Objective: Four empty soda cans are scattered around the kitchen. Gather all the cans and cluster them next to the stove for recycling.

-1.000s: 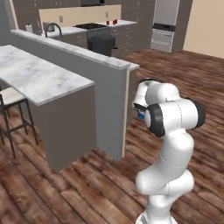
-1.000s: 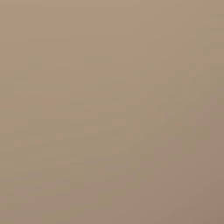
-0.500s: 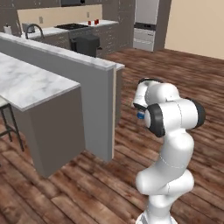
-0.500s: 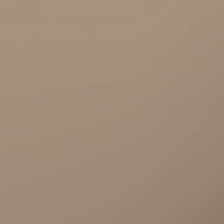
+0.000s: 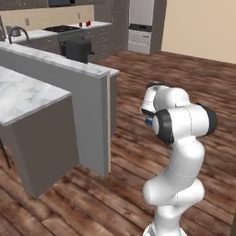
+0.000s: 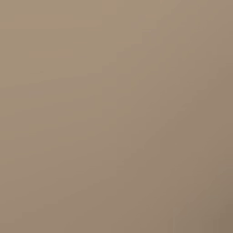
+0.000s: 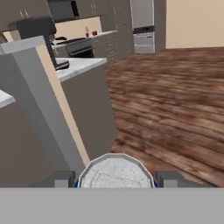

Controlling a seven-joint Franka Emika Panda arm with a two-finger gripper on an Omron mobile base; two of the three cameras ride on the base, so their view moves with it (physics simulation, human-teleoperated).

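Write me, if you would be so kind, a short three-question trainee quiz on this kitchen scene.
1. True or false: the hand is closed on a silvery-topped round can.
2. The floor is: A grey tile, B brown wood planks, C carpet.
3. How many small red cans stand on the far marble counter near the black-topped stove?
Key: 1 true; 2 B; 3 two.
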